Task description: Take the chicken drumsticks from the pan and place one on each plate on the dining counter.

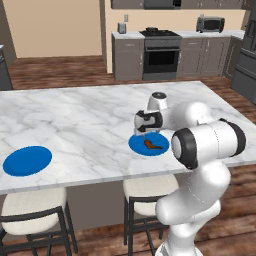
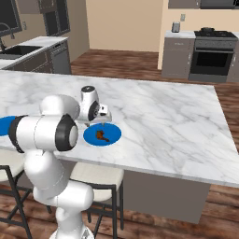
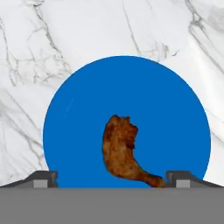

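while the fingers (image 3: 113,178) hang spread apart above it with nothing between them, a chicken drumstick (image 3: 124,152) lies flat on the blue plate (image 3: 78,118) on the marble surface (image 1: 90,120). a second blue plate (image 1: 27,160) sits well apart, bare.

No legible text, labels, brands, numbers or signs observed. Checked the marble tabletop (image 1: 90,125), both blue plates, and the far oven (image 1: 161,55) and microwave (image 1: 210,23): appliance fronts too small and blurred to read.
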### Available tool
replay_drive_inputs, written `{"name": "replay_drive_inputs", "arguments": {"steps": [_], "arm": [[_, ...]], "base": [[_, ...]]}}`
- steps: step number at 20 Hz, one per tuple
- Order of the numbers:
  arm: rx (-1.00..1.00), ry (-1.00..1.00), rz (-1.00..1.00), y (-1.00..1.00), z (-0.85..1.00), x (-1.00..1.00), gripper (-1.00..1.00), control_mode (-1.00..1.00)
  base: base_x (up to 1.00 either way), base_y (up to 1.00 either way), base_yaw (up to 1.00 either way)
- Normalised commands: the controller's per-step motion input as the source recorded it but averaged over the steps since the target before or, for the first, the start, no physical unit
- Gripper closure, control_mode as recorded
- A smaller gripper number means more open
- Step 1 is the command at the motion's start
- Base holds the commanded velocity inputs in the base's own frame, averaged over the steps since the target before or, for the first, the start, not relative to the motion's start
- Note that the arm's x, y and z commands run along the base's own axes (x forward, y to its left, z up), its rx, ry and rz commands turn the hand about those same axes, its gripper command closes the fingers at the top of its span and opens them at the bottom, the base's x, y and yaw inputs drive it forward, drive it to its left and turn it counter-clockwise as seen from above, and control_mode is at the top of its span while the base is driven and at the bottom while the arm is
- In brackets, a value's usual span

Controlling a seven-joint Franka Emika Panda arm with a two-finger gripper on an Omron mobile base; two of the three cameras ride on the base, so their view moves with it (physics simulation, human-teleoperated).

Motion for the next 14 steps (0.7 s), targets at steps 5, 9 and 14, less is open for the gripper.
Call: {"name": "replay_drive_inputs", "arguments": {"steps": [5, 9, 14], "arm": [[0.07, 0.0, -0.06, -0.18, 0.57, -0.84, -1.0, -1.0], [0.01, 0.0, -0.13, -0.12, 0.34, -0.99, -1.0, -1.0], [0.0, 0.0, -0.09, -0.15, 0.41, -0.95, -1.0, -1.0]], "base": [[0.0, 0.0, 0.0], [0.0, 0.0, 0.0], [0.0, 0.0, 0.0]]}}
